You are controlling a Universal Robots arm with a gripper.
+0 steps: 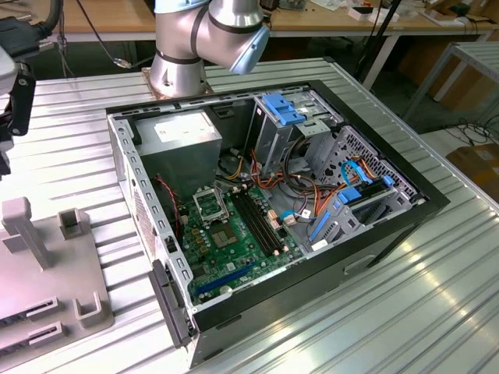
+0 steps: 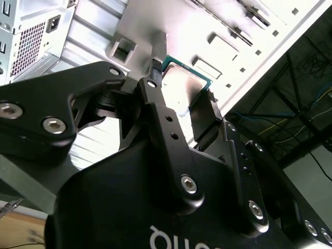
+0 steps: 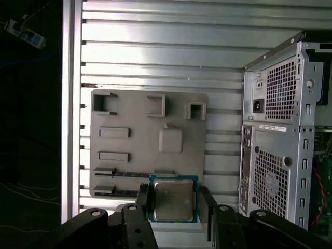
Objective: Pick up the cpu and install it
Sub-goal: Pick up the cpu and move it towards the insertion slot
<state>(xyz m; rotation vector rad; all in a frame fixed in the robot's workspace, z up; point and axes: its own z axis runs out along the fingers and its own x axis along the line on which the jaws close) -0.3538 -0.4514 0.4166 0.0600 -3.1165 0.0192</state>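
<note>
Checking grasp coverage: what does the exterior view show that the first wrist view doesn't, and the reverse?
Exterior view: the motherboard with its silver socket frame inside the open computer case. First wrist view: the gripper shut on the cpu. Shared: the computer case, the grey fixture plate and the ribbed metal table.

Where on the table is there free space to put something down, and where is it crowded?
Free: the wide table strip on the exterior view's right of the computer case, and the narrow strip between case and grey plate. Crowded: inside the case, full of cables and a green board; the plate carries blocks. The hand holds the chip.
</note>
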